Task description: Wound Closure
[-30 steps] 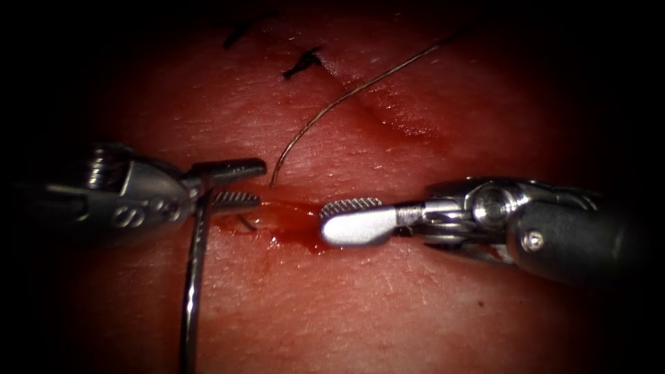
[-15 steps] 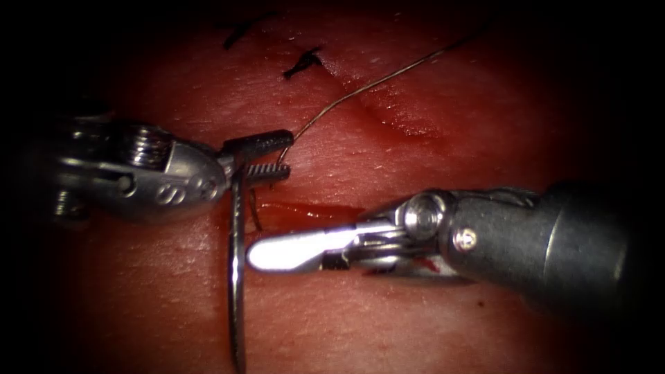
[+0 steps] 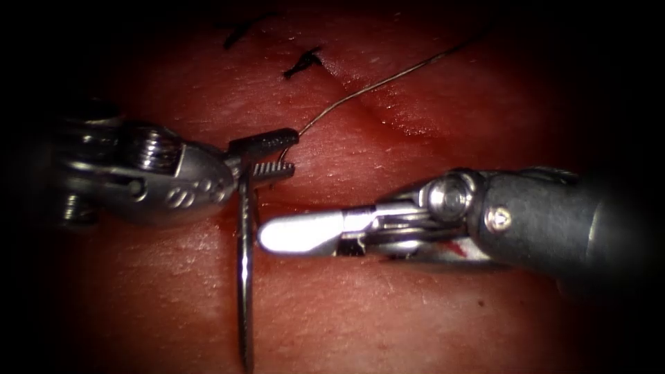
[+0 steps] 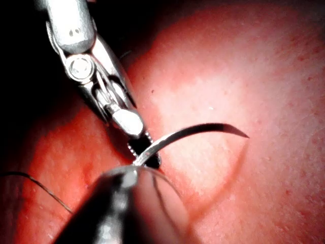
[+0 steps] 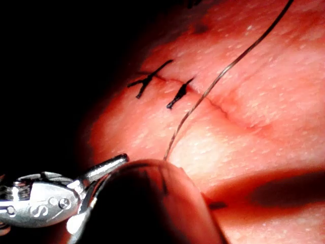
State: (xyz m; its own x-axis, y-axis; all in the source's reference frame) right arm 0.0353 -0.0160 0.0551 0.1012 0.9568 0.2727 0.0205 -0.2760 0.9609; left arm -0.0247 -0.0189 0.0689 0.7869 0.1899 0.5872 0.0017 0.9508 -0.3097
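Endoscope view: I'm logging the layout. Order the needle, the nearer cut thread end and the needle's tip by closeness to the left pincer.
1. Needle, held in the left pincer.
2. Cut thread end, above it.
3. Needle's tip, far below.

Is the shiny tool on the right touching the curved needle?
Cannot tell. In the endoscope view the right tool tip lies right beside the needle, which the left tool grips near its thread end, free of the tissue; no plain gap or contact shows.

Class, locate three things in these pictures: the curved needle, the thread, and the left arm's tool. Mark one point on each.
needle (image 3: 243, 291): endoscope view, on the free shaft below the jaws.
thread (image 3: 388, 78): endoscope view, on the strand crossing the tissue.
left arm's tool (image 3: 276, 156): endoscope view, midway between the jaw tips, jaws shut on the needle.
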